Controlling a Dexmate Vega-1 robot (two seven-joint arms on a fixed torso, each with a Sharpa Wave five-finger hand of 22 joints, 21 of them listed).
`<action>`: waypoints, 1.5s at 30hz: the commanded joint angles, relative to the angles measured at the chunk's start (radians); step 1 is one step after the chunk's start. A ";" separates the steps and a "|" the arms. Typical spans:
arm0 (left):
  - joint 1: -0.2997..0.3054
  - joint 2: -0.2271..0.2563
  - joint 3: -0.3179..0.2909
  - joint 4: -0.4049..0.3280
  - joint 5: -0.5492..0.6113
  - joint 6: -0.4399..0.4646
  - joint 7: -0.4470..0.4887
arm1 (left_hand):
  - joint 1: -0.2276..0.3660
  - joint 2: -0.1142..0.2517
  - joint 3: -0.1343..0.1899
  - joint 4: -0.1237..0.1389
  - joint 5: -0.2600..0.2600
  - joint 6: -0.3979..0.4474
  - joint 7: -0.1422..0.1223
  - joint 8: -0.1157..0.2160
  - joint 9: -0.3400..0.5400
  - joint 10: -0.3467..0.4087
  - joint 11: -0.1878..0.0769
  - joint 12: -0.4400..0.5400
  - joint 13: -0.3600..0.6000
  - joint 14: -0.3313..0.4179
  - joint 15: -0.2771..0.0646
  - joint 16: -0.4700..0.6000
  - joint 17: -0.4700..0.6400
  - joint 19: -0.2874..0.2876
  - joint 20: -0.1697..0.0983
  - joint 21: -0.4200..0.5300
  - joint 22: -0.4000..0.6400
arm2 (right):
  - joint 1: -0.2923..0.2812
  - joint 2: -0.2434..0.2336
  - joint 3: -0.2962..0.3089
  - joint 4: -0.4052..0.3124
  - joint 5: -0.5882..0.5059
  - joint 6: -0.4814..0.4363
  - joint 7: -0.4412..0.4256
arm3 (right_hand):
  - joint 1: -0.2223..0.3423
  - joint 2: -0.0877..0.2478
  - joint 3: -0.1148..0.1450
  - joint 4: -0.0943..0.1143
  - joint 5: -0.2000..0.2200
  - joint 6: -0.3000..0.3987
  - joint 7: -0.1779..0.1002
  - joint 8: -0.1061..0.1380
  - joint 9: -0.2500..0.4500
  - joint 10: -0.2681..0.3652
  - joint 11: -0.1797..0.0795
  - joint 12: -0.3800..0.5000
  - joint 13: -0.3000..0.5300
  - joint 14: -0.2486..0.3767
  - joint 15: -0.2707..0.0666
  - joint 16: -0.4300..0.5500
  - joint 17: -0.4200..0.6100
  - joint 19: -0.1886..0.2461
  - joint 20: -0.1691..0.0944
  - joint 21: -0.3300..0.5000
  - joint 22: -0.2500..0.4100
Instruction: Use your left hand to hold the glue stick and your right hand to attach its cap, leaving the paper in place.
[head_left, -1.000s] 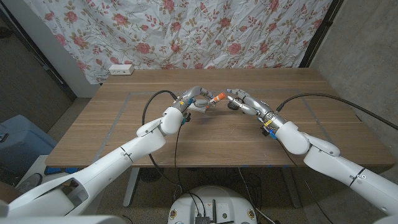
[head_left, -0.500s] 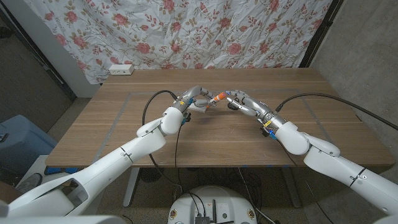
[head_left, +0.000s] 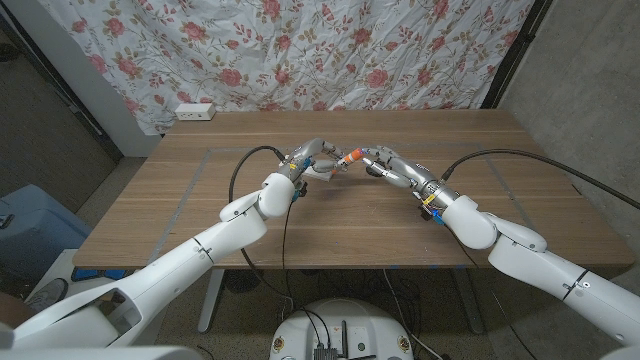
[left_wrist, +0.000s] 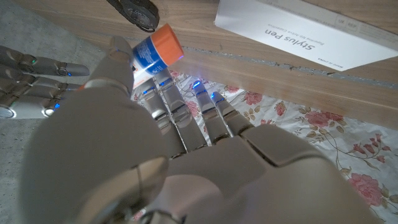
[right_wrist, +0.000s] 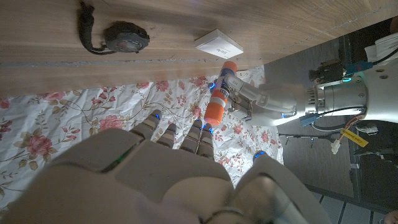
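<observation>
While our left hand (head_left: 310, 158) pinches the glue stick (head_left: 349, 158) above mid-table, orange end pointing right, our right hand (head_left: 388, 164) meets its tip; we cannot tell what those fingers grip. Cap looks on, maybe unseated; paper box (left_wrist: 298, 34) undisturbed.
</observation>
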 joint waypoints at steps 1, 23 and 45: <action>0.018 0.007 -0.007 -0.021 -0.001 0.016 0.010 | -0.007 0.062 0.024 0.020 0.004 0.060 0.004 0.007 0.003 0.052 -0.048 0.008 0.004 -0.003 -0.156 0.004 0.003 0.001 -0.011 0.004 0.003 | -0.004 -0.006 -0.003 -0.015 -0.015 -0.011 0.008 | -0.011 0.022 -0.002 0.004 0.008 0.013 -0.003 0.012 0.002 0.009 -0.001 0.006 0.002 -0.002 0.010 0.011 0.001 0.001 0.002 0.007 0.003; 0.028 0.014 -0.011 -0.035 0.000 0.020 0.013 | 0.001 0.063 0.024 0.022 0.004 0.061 0.004 0.007 0.004 0.052 -0.048 0.009 0.005 -0.003 -0.156 0.005 0.004 0.002 -0.010 0.005 0.003 | -0.002 -0.015 -0.013 -0.044 -0.054 -0.049 0.023 | -0.055 0.032 -0.005 0.015 0.012 0.037 0.005 0.015 0.002 0.029 0.010 0.008 0.002 0.002 0.011 0.017 0.001 0.007 0.006 0.012 0.004; 0.028 0.015 -0.011 -0.041 0.014 0.023 0.019 | -0.001 0.064 0.016 0.029 0.002 0.093 -0.005 0.018 0.003 0.088 -0.047 0.020 0.006 0.019 -0.154 0.016 0.007 0.013 -0.012 0.007 0.003 | 0.008 -0.025 -0.031 -0.076 -0.127 -0.087 0.039 | -0.104 0.038 -0.009 0.022 0.015 0.062 0.000 0.018 0.003 0.044 0.005 0.007 0.003 0.005 0.004 0.022 0.003 0.011 0.007 0.015 0.004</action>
